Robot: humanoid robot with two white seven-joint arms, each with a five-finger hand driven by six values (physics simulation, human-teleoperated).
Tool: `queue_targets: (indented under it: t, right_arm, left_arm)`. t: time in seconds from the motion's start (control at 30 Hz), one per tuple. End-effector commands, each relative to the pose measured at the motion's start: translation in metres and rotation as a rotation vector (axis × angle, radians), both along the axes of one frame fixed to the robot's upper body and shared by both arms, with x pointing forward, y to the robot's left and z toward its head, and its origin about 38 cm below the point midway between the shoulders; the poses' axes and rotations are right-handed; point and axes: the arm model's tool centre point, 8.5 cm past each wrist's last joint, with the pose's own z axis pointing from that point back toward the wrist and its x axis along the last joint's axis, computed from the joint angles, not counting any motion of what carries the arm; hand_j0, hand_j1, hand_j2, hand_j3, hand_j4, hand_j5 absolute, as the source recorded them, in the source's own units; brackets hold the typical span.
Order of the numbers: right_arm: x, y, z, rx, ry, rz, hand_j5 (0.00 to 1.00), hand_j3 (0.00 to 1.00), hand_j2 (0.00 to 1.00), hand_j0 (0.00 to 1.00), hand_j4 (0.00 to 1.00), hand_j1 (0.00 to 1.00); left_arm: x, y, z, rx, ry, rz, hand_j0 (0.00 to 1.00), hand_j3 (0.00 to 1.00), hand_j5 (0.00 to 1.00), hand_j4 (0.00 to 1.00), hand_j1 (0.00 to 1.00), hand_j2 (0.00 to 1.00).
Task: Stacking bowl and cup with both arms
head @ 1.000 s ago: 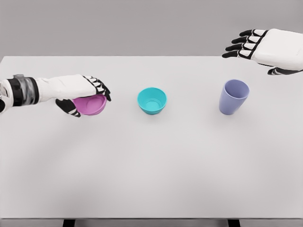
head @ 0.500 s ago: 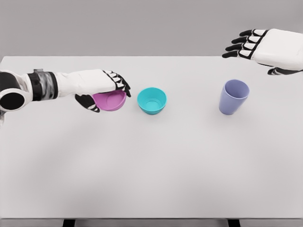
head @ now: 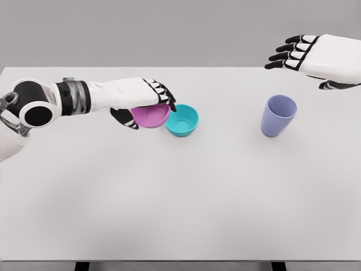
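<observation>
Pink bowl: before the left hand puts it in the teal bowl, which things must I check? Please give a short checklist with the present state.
1. Left hand grips pink bowl: ok, fingers curl over the rim.
2. Pink bowl is above the teal bowl: not ok, it sits at the teal bowl's left edge.
3. Teal bowl is upright and empty: ok.
4. Pink bowl is level: not ok, it looks tilted.
5. Right hand is out of the path: ok, open, beyond the cup.
6. Pink bowl touches the teal rim: cannot tell.

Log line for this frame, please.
left hand: holding pink bowl beside teal bowl | right hand: open, above purple cup | stack: not done
</observation>
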Motion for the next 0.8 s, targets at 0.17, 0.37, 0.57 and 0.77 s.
queue_targets:
  t: [0.17,0.37,0.57,0.77]
  right_arm:
    - [0.000,0.000,0.000,0.004,0.001,-0.002,1.00,1.00,1.00,1.00,1.00,1.00]
    - [0.000,-0.001,0.001,0.002,0.001,-0.003,1.00,1.00,1.00,1.00,1.00,1.00]
    - [0.000,-0.001,0.001,0.004,0.001,-0.002,1.00,1.00,1.00,1.00,1.00,1.00]
    - [0.000,-0.001,0.001,0.002,0.001,-0.003,1.00,1.00,1.00,1.00,1.00,1.00]
  left_arm:
    - [0.013,-0.019,-0.005,-0.022,0.007,0.003,0.72,0.72,0.72,0.72,0.72,0.72]
    - [0.017,-0.030,-0.010,-0.023,0.014,0.000,0.73,0.73,0.73,0.73,0.73,0.73]
    - [0.024,-0.043,-0.019,0.001,0.038,-0.008,0.73,0.73,0.73,0.73,0.73,0.73]
    - [0.025,-0.051,-0.024,0.002,0.050,-0.017,0.74,0.74,0.74,0.74,0.74,0.74]
